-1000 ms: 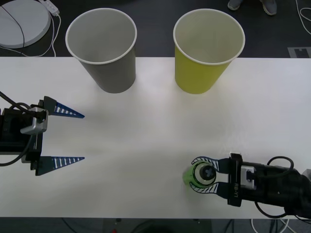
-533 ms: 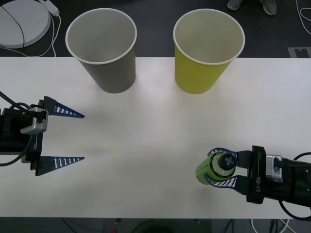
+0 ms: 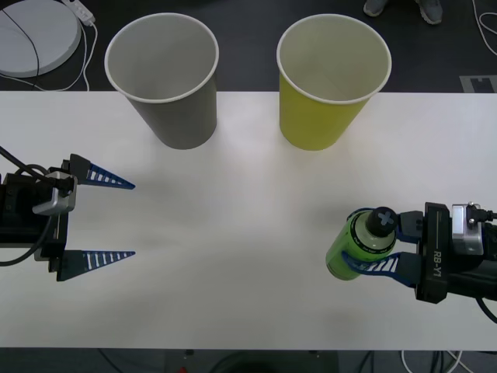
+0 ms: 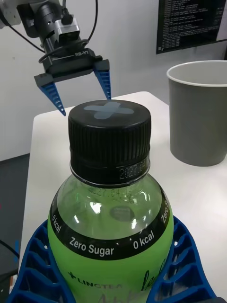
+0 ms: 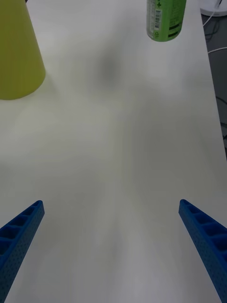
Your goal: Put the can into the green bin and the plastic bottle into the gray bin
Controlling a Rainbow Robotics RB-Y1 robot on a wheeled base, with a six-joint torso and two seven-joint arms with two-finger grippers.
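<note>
Gripping the plastic bottle [image 3: 359, 243] from both sides, the right gripper [image 3: 377, 244] sits at the near right part of the white worktop [image 3: 248, 225], its blue ribbed fingers [image 4: 187, 265] closed against the bottle's green body well below the black cap. In the right wrist view the bottle [image 4: 109, 222] stands upright between those fingers, the cap's pale cross facing up and a black "Zero Sugar" band ringing the green liquid. In the left wrist view the bottle's lower end [image 5: 165, 18] hangs above the worktop with a soft shadow beneath it, so it appears lifted clear of the surface.

Across the worktop on the near left, the left gripper [image 3: 96, 219] hovers with its two blue fingers spread wide and nothing between them; the right wrist view shows it [image 4: 78, 87] beyond the bottle cap, equally open. Bare white surface lies between the two grippers and on toward the bins.

At the far edge stand the two bins, side by side but apart. The gray bin [image 3: 165, 81] is to the left, roughly in line with the left gripper, and the green bin [image 3: 330, 84] is to the right, roughly beyond the held bottle. Both are upright with open mouths. Behind the worktop, on the dark floor at far left, is a round white disc [image 3: 35, 35] with cables crossing it.
</note>
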